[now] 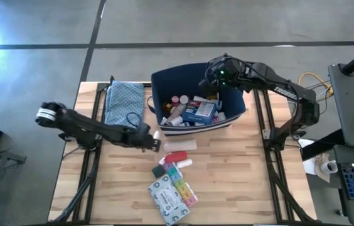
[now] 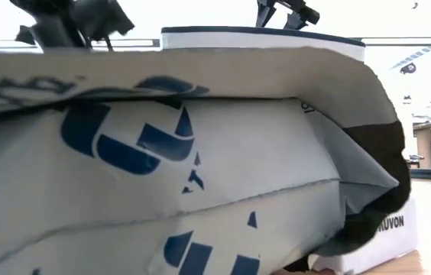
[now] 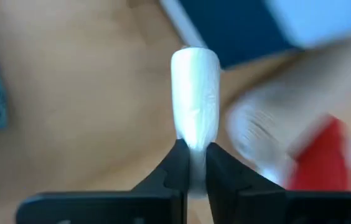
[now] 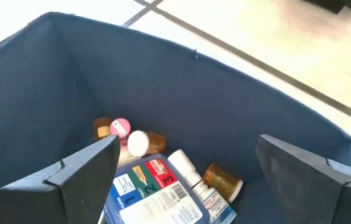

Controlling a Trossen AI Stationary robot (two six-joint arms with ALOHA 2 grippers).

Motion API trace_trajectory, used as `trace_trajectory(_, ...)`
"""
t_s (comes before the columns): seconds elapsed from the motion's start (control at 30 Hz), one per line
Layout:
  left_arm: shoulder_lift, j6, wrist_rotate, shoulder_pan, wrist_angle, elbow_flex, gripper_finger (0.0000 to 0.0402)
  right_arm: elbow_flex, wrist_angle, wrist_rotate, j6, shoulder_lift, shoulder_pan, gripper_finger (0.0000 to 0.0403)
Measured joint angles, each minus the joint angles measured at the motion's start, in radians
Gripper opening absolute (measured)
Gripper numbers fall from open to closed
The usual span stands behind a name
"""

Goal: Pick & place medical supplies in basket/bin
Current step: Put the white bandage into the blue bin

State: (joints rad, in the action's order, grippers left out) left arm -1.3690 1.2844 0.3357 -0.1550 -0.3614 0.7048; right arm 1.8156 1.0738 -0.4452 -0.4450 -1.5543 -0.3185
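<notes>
The navy bin (image 1: 164,85) stands at the table's far middle and holds a blue pouch (image 1: 199,110), orange bottles (image 4: 222,178) and other supplies. My right gripper (image 1: 212,74) hovers open above the bin's far right part, with its fingers (image 4: 88,165) over the inside. My left gripper (image 1: 154,142) is just in front of the bin's near left corner, shut on a small white tube-like item (image 3: 194,87). On the table lie a white tube (image 1: 180,144), a red-and-white item (image 1: 177,157), the pill organiser (image 1: 182,183) and the grey-white packet (image 1: 166,198). My left gripper pinches the white item's near end (image 3: 194,144) between its two fingertips. The rest of the item sticks out past the fingers toward the bin. Whether it touches the table, I cannot tell.
A blue patterned cloth (image 1: 125,100) lies left of the bin. In the low view a large white packet with blue print (image 2: 170,168) blocks most of the scene, and the bin's rim (image 2: 261,32) shows behind it. Bare wood lies on the table's near left and right.
</notes>
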Motion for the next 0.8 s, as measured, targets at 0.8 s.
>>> trace_trajectory(0.8, 0.258, -0.813, 0.046, 0.235, 0.425, 0.230, 0.0131, 0.007, -0.005, -0.004, 0.045, 0.060, -0.001, 0.0366)
